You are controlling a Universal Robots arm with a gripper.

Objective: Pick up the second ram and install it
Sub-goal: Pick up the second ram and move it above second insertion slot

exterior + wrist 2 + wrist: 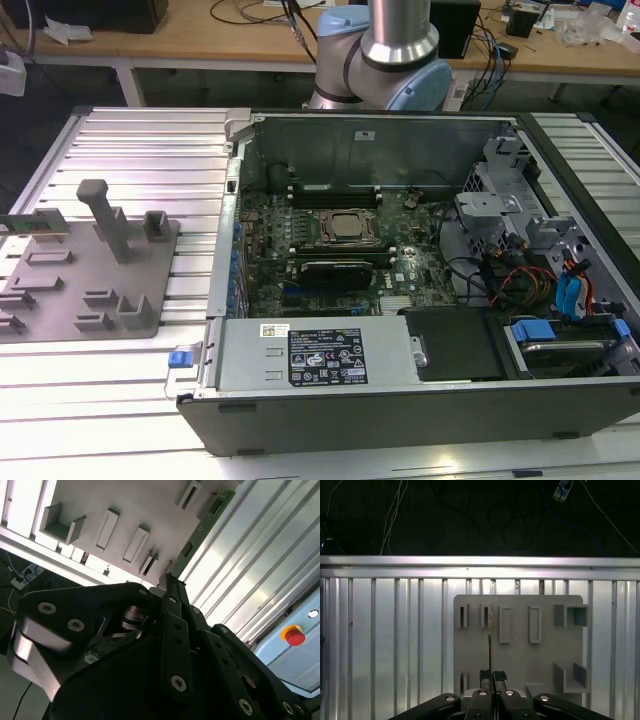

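The second ram (35,225) is a thin green stick held in my gripper above the grey tray (60,300), on the exterior view's left. In the first wrist view it is a thin edge-on line (490,640) above the tray (520,655), held in my gripper (492,676) and in line with the tips. The second wrist view has it as a green strip (202,525) beyond the gripper (171,582). The black fingers (485,676) sit close together with the ram between them.
An open computer case (420,400) fills the middle of the ribbed metal table (130,150), with the motherboard (340,240) and its memory slots inside. The tray has an upright post (105,215) and several empty holders. A red stop button (295,636) sits off the table.
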